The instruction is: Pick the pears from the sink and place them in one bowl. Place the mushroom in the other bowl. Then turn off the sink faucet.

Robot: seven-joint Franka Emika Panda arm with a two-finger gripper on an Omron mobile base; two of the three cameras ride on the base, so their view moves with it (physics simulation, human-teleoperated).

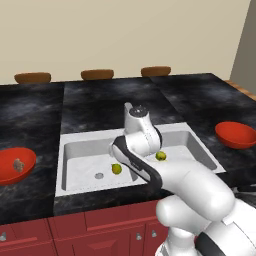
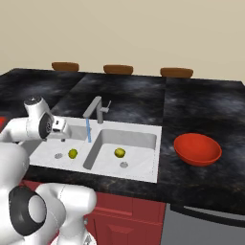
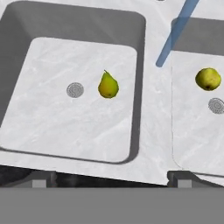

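Note:
Two yellow-green pears lie in the white double sink [image 1: 75, 145]. One pear [image 3: 108, 85] rests by the drain of the left basin, also seen as pear [image 1: 116, 169] and pear [image 2: 72, 153]. The second pear [image 3: 208, 78] sits in the right basin, shown too as pear [image 1: 161, 156] and pear [image 2: 119, 152]. My gripper [image 3: 111, 180] hovers open above the left basin's near side with nothing between its fingertips; from the right base it is the gripper [image 2: 62, 138]. The brown-tan mushroom [image 1: 18, 164] lies in the left red bowl [image 1: 6, 174]. The grey faucet [image 2: 95, 110] pours a blue stream [image 2: 88, 130].
A second red bowl [image 2: 197, 149] stands with nothing in it on the black counter right of the sink, also bowl [image 1: 236, 134]. My own arm [image 1: 145, 145] hides the faucet in the left base view. Three brown stools [image 2: 117, 69] line the counter's far edge.

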